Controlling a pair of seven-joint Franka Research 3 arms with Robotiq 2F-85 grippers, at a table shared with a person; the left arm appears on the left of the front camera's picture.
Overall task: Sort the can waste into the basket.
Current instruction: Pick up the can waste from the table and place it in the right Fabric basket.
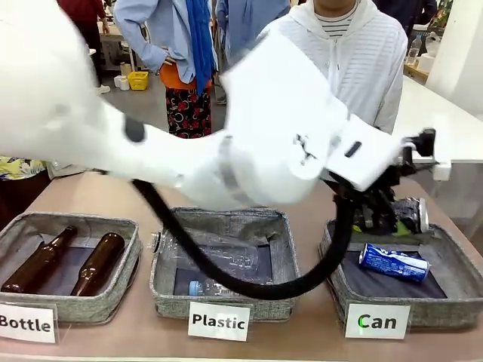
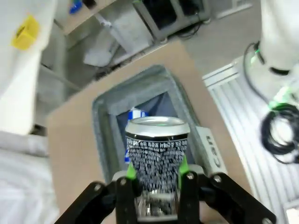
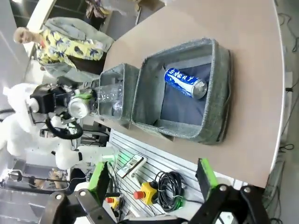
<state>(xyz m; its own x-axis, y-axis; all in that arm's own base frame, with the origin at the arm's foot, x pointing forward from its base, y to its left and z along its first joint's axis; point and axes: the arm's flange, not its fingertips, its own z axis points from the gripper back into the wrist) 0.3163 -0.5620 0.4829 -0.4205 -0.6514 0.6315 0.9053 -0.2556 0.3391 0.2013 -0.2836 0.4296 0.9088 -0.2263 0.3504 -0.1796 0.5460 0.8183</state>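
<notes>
The dark crushed can (image 2: 156, 154) hangs above the "Can" basket (image 1: 453, 260), pinched between the green pads of the left hand (image 2: 156, 179). The blue can (image 1: 393, 262) lies on its side on the basket's dark lining. The right hand (image 3: 152, 179) is spread wide, holding nothing, well off from the basket beyond the desk (image 3: 254, 93) edge.

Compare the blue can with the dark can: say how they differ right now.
The blue can lies on its side inside the Can basket; the dark can is held above it in the left gripper's jaws. The blue one has white lettering on blue; the dark one has fine white print on black. Both have silver ends.
</notes>
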